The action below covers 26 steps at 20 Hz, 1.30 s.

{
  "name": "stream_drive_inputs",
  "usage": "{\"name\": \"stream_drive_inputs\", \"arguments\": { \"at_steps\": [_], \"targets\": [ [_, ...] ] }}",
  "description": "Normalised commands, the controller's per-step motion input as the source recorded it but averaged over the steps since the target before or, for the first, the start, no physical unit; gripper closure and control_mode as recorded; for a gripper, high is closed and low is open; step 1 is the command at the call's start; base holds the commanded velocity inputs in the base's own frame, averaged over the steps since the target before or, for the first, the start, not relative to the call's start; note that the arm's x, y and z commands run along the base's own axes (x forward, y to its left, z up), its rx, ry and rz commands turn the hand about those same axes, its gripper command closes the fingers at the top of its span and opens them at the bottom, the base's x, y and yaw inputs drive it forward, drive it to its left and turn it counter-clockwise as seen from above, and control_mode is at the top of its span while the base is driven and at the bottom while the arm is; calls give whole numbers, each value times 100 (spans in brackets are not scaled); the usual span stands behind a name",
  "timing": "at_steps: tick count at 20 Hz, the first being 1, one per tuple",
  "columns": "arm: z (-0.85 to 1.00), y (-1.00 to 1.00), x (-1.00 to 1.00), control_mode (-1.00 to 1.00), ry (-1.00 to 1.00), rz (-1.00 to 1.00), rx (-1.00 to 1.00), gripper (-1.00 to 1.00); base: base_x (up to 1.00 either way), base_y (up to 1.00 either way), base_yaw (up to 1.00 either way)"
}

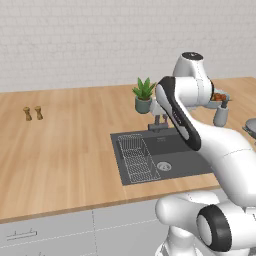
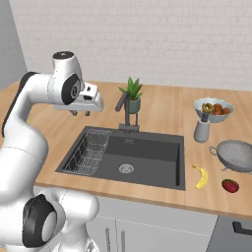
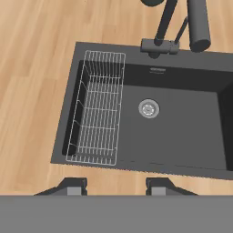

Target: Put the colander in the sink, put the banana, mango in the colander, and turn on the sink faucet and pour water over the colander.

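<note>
Gripper (image 3: 113,185) jaws stand apart, empty, above the sink (image 3: 182,132); judged next: swing right to the colander (image 2: 237,155) and grasp its rim squarely.

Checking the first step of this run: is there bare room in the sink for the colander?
Yes. The sink floor is bare around the drain, from the wire rack across to the right wall. The rack fills the left end. The colander, banana and mango crowd the right counter.

Two base cameras flank the arm, both overlooking the sink (image 2: 142,155); hand camera looks straight down on it.
</note>
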Motion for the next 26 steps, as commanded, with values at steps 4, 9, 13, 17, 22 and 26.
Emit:
{"name": "stream_drive_inputs", "arguments": {
  "at_steps": [4,9,13,17,22,26],
  "targets": [
    [-3,0,-20,-100,-3,0,0,-100,0,0,0],
    [-12,-11,-55,-100,-3,0,0,-100,0,0,0],
    [-11,-16,-55,-100,0,-8,0,-100,0,0,0],
    [-14,-31,-30,-100,10,-17,0,-100,0,0,0],
    [-16,-55,-9,-100,24,-14,-3,-100,0,0,0],
    [-17,-70,-1,-100,13,-5,0,-100,0,0,0]
  ]
}}
